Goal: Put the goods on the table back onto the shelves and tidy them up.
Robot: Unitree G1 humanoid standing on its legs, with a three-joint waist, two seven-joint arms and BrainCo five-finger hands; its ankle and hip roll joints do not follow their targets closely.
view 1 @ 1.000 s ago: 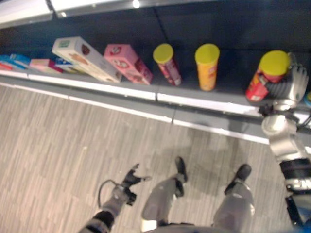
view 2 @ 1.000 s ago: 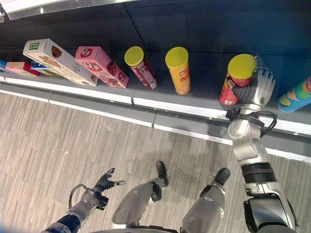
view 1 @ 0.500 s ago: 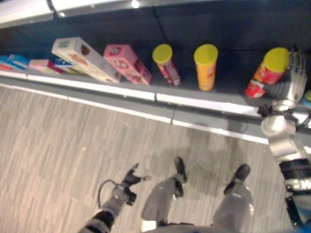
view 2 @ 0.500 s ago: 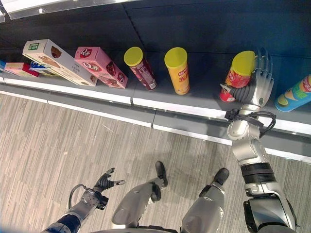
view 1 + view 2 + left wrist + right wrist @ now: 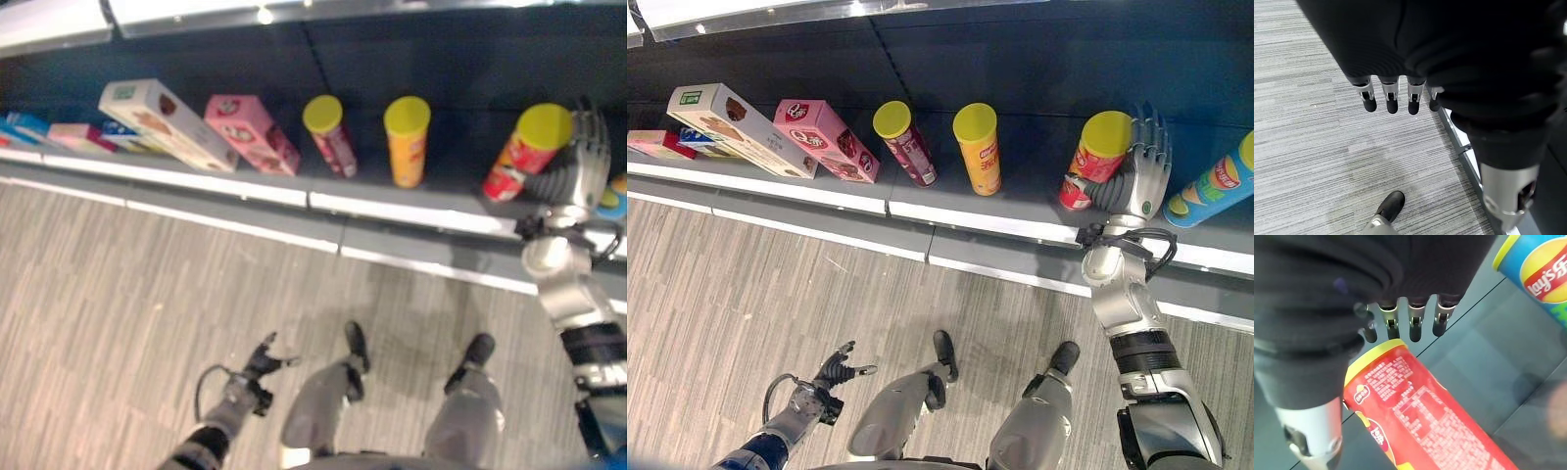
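A red can with a yellow lid (image 5: 1095,162) stands tilted on the dark shelf (image 5: 999,217), leaning towards the right. My right hand (image 5: 1142,178) is beside it on the right, fingers (image 5: 1416,329) straight and open; its thumb lies against the can's lower part (image 5: 1420,406). My left hand (image 5: 837,371) hangs low over the floor, its fingers (image 5: 1391,100) relaxed and holding nothing.
Along the shelf stand an orange can (image 5: 979,147) and a dark red can (image 5: 905,143), both yellow-lidded, then a pink box (image 5: 826,139), a white box (image 5: 740,127) and small boxes (image 5: 661,143). A blue can (image 5: 1209,186) lies right of my hand.
My right hand's fingers have uncurled from the red can and now stand straight beside it. The can has tipped to the right. The view has shifted a little.
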